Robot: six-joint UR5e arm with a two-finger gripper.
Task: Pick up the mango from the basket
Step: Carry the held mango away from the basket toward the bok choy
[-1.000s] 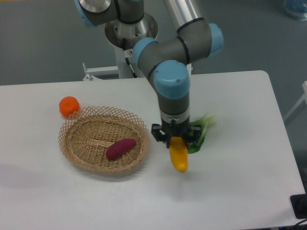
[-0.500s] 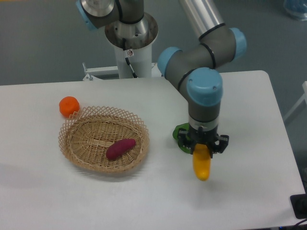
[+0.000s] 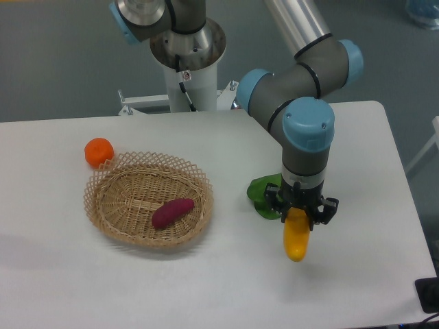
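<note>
The mango (image 3: 295, 237) is a smooth yellow-orange oval hanging upright from my gripper (image 3: 300, 214), which is shut on its upper end. It hangs above the white table (image 3: 226, 288), well right of the basket. The basket (image 3: 148, 199) is a round tan wicker one at the left of the table. It holds only a dark purple sweet potato (image 3: 172, 212).
A small round orange fruit (image 3: 99, 152) lies on the table just beyond the basket's left rim. A green leafy vegetable (image 3: 263, 194) lies on the table, partly hidden behind my gripper. The robot's base column (image 3: 186, 65) stands at the back edge.
My arm has carried the mango to the right, away from the basket, from beside its right rim to past the green vegetable. The basket and other fruit have not moved.
</note>
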